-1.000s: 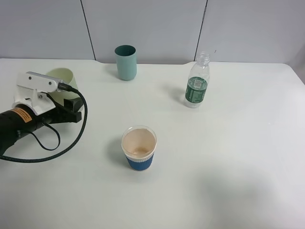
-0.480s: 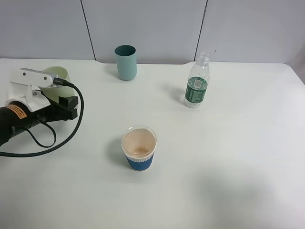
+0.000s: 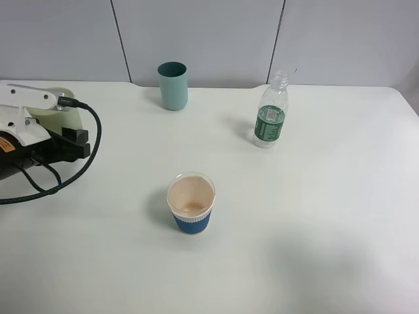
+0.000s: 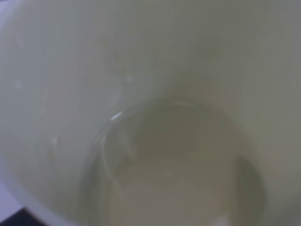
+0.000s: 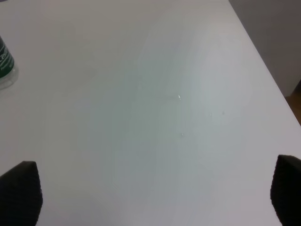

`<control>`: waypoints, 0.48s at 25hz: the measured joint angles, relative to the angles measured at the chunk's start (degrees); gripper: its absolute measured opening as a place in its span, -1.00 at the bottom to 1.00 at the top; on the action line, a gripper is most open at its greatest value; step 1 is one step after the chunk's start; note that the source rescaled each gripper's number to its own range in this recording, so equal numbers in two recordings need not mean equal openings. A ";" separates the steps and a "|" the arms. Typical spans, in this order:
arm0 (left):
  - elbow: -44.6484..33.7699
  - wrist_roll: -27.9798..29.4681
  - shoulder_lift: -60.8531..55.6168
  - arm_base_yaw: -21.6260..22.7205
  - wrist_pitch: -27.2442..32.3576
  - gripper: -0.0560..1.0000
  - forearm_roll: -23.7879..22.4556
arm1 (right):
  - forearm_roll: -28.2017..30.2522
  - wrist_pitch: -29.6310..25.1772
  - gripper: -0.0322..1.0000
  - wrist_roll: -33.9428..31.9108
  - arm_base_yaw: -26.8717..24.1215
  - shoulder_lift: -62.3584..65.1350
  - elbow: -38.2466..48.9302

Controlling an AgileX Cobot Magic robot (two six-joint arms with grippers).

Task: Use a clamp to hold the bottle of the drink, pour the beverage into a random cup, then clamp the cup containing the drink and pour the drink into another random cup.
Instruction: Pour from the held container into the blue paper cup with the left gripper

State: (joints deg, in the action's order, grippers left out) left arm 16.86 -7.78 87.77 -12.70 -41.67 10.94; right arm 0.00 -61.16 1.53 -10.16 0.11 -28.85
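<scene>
A clear plastic bottle (image 3: pixel 270 111) with a green label stands upright and uncapped at the back right; its edge shows in the right wrist view (image 5: pixel 4 66). A teal cup (image 3: pixel 173 85) stands at the back. A paper cup with a blue sleeve (image 3: pixel 191 203) stands in the middle, its inside stained brownish. My left gripper (image 3: pixel 73 136) at the far left is shut on a pale green cup (image 3: pixel 71 112), whose inside fills the left wrist view (image 4: pixel 150 113). My right gripper (image 5: pixel 150 197) is open and empty, its fingertips (image 5: pixel 19 193) wide apart above the bare table.
The white table (image 3: pixel 314 216) ends at a grey panelled wall behind. Its right edge shows in the right wrist view (image 5: pixel 263 66). A black cable (image 3: pixel 85 163) loops from the left arm over the table.
My left gripper has moved left and slightly back with the pale green cup in it. The bottle and the other two cups have not moved.
</scene>
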 joint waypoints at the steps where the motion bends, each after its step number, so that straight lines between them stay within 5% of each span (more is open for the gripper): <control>1: 0.00 -0.97 -0.70 0.00 0.57 -0.89 0.79 | 0.00 0.00 0.94 0.00 0.00 0.00 0.00; 12: 1.27 -10.66 -6.79 0.00 9.06 -0.89 9.90 | 0.00 0.00 0.94 0.00 0.00 0.00 0.00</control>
State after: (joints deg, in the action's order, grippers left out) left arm 18.14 -18.45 80.98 -12.70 -32.60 20.84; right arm 0.00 -61.16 1.53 -10.16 0.11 -28.85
